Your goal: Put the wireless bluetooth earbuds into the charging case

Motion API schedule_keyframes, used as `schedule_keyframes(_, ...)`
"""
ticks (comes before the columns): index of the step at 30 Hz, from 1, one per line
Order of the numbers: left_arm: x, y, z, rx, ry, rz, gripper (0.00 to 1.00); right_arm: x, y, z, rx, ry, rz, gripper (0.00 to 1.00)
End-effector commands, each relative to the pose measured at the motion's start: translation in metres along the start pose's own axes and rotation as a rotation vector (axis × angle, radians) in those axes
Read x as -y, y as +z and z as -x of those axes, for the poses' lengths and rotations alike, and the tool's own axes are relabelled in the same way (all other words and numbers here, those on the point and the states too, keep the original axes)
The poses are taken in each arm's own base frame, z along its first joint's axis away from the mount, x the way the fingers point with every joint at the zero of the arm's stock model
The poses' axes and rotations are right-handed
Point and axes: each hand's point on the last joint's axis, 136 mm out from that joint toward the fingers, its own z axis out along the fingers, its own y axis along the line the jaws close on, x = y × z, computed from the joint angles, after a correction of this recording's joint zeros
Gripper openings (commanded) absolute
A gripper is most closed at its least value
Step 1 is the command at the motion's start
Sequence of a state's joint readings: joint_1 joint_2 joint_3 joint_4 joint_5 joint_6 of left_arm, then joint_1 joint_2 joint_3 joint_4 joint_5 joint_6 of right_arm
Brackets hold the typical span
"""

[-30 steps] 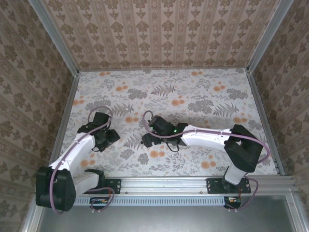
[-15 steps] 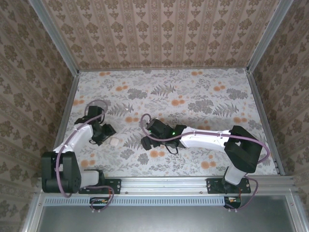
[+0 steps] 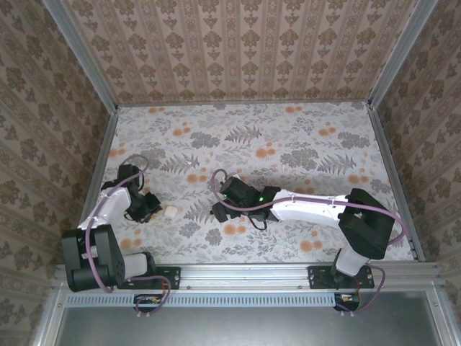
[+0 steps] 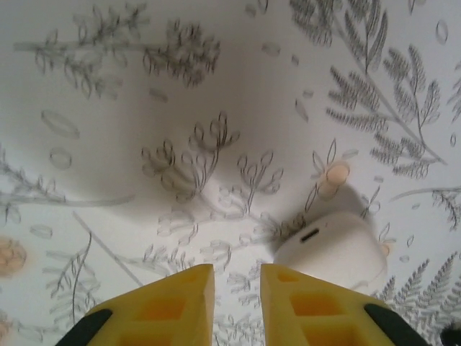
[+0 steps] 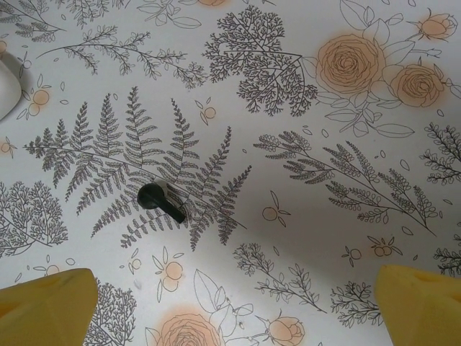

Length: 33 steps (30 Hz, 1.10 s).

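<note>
A second ago the left jaws sat right over the charging case (image 3: 171,212) and hid it. Now the left arm (image 3: 106,209) has pulled them back toward its own side. The white case lies bare on the flowered bench (image 3: 288,144), just off to their right and clear of them. From the left wrist the case (image 4: 331,252) sits ahead of the jaws and to the right, soft and blurred, with a small dark slot on the side facing them; whether its lid is fully down I cannot tell. The left jaws are drawn nearly together, with only a thin strip of bench showing between the yellow fingers (image 4: 169,306) and nothing in it. The right jaws have hardly shifted over that second. They hang spread wide, their two yellow fingers (image 5: 47,299) cut off at the bottom corners of the wrist view. One black earbud (image 5: 160,200) lies on a fern leaf ahead of them, nearer the finger on the case's side and touching neither. A curved white sliver of the case (image 5: 7,86) pokes in far out to that side, mostly cropped. From overhead the earbud is too small for me to pick out by the right arm (image 3: 302,207).
</note>
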State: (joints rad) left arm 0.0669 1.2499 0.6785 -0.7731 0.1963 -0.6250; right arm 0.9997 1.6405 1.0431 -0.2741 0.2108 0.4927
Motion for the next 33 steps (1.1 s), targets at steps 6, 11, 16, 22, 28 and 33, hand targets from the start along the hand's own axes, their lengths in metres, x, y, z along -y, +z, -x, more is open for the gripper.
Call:
schedule_keyframes(6, 0.004, 0.001, -0.041, -0.075, 0.039, 0.036, 0.08, 0.01, -0.01, -0.001, 0.006, -0.03, -0.041, 1.0)
schedule_keyframes(11, 0.014, 0.014, -0.044, -0.082, 0.07, 0.051, 0.03, 0.011, -0.021, 0.006, 0.04, -0.02, -0.039, 1.0)
schedule_keyframes(16, 0.026, 0.028, -0.043, -0.087, 0.114, 0.073, 0.02, 0.02, -0.035, 0.01, 0.081, -0.012, -0.061, 1.0)
schedule_keyframes(22, 0.039, 0.038, -0.023, -0.058, 0.188, 0.136, 0.02, 0.031, -0.048, 0.012, 0.12, 0.002, -0.086, 1.0)
schedule_keyframes(28, 0.079, 0.037, 0.01, -0.004, 0.283, 0.112, 0.02, 0.043, -0.056, 0.013, 0.136, 0.016, -0.112, 1.0)
schedule_keyframes(33, 0.119, 0.019, 0.032, 0.03, 0.398, 0.042, 0.03, 0.048, -0.056, 0.01, 0.125, 0.026, -0.13, 1.0)
